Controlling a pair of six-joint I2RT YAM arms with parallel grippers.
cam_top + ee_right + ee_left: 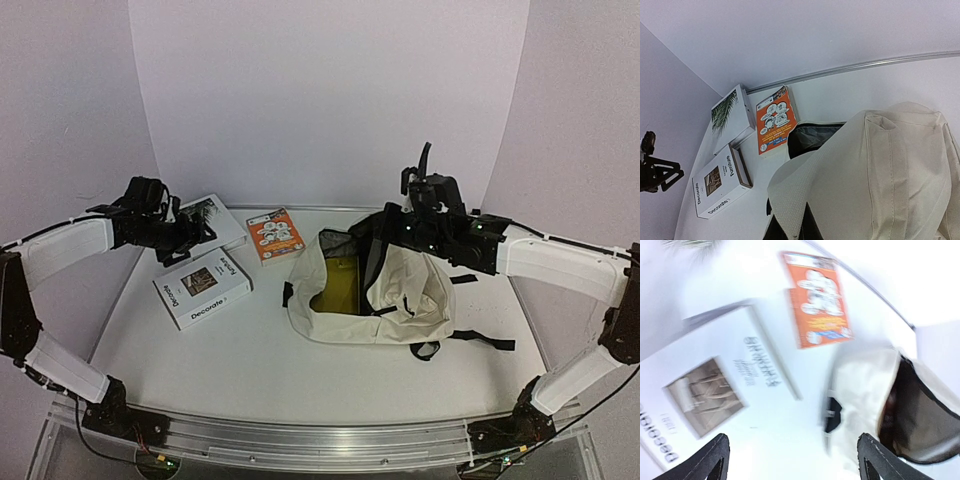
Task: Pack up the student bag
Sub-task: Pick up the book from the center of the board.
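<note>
The student bag (400,290) is laid on the white surface (200,360), right of the middle and just in front of the right arm's wrist. Its main opening is turned toward the left and is held agape. A dark lining and a yellow thing (340,285) are seen inside. The black straps (480,342) are spread on the surface at the bag's near right side.

The right tool (418,235) is clenched on the cream fabric at the top rim of the bag. In the right wrist view its dark fingers (790,227) are seen at the bottom edge, with a fold of fabric pinched there and the rest of the bag draped to the right.

The left tool (795,465) is released: its two tips are seen wide apart at the bottom of the blurred left wrist view, with nothing between them. It is held in the air over the books at the left of the surface, well apart from the bag.

Three books are laid left of the bag. The Decorate book (203,287), white, is placed nearest the arms. The palm-leaf book (218,220) is set behind it, near the back wall. The orange book (275,236), printed with cartoon drawings, is found between the palm-leaf book and the bag's opening.
</note>
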